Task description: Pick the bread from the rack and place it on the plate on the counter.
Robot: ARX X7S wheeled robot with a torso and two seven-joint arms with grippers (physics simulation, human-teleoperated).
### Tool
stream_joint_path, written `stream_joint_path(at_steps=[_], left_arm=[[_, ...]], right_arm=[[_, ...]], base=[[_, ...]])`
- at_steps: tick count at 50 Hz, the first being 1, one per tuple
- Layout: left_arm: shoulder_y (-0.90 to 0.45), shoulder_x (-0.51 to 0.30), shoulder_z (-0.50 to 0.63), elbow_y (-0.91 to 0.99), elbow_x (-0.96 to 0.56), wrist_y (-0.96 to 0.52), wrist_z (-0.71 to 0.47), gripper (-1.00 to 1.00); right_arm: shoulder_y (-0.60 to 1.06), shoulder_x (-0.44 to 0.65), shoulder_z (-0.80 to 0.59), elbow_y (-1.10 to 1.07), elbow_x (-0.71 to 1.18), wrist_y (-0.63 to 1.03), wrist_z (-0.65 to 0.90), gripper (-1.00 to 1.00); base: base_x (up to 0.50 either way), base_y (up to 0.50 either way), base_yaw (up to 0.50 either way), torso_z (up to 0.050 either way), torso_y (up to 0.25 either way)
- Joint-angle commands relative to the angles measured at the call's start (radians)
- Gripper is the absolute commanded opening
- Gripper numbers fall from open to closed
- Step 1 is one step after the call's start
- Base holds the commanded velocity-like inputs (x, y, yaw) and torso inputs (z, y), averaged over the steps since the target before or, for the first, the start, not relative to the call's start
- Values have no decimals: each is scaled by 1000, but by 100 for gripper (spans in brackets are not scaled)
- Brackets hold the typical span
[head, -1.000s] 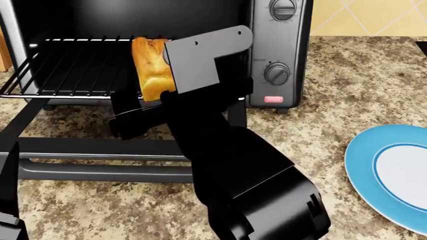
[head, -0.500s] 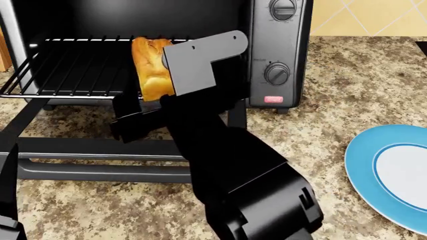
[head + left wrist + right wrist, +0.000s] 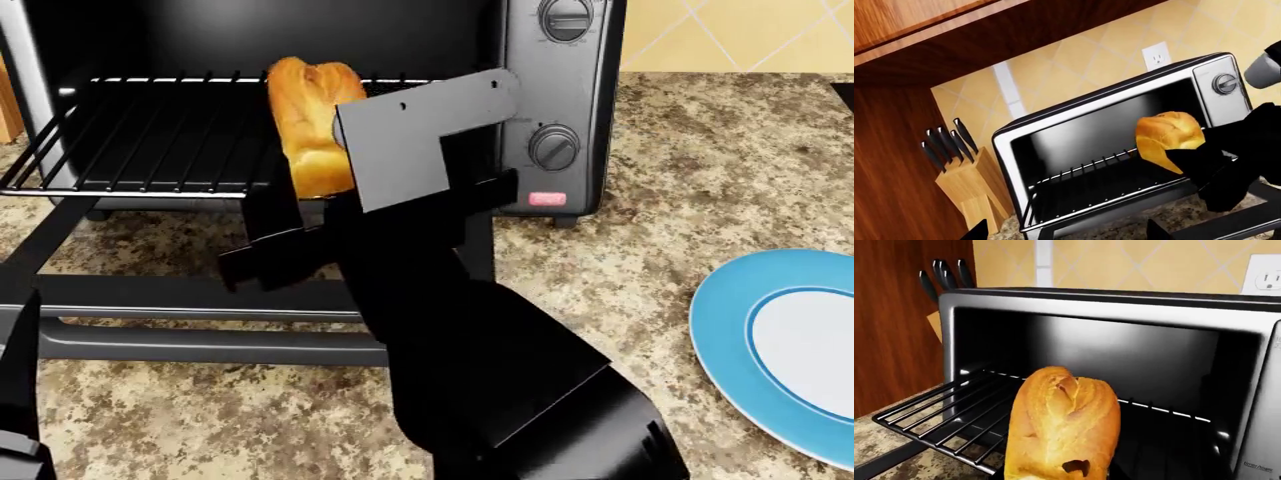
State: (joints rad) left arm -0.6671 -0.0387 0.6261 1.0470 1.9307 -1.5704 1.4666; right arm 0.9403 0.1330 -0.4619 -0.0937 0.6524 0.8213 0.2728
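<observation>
Bread [image 3: 310, 125] clamped in right end effector [image 3: 320, 190], lifted just above rack [image 3: 134, 135]

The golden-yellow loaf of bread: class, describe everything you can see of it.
The golden-yellow loaf of bread has a browned, split, rounded top and smooth paler sides. It stands on end, top tilted toward the left, at the front edge of the thin wire rack pulled from the black toaster oven. The black right gripper clamps its lower part.

Speckled granite counter [image 3: 694, 160] carries the black toaster oven [image 3: 554, 110] at the back, its door [image 3: 174, 320] folded down flat, a wooden knife block [image 3: 964, 185] beside it, and the blue-rimmed plate [image 3: 727, 340] well apart.
</observation>
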Motion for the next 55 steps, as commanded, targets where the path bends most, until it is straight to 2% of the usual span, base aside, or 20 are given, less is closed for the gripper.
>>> stream_joint_path(at_steps=[1, 11, 25, 31, 45, 55], left_arm=[[8, 6, 6, 0, -26, 0, -32, 100], [11, 10, 11, 0, -44, 0, -51, 100], [12, 10, 19, 0, -58, 0, -69, 100], [13, 12, 26, 0, -70, 0, -84, 100], [21, 19, 40, 0, -104, 0, -124, 100], [20, 23, 31, 0, -159, 0, -162, 100]], right_arm=[[-71, 73, 46, -298, 57, 80, 89, -100], [-165, 176, 130, -513, 131, 151, 176, -100], [-230, 297, 310, -624, 225, 213, 257, -100], [-247, 336, 433, -692, 328, 285, 351, -100], [-371, 433, 623, -653, 345, 262, 376, -100], [-452, 477, 694, -579, 312, 228, 347, -100]], base=[[0, 0, 0, 0, 0], [0, 0, 0, 0, 0], [0, 0, 0, 0, 0], [0, 0, 0, 0, 0], [0, 0, 0, 0, 0], [0, 0, 0, 0, 0]])
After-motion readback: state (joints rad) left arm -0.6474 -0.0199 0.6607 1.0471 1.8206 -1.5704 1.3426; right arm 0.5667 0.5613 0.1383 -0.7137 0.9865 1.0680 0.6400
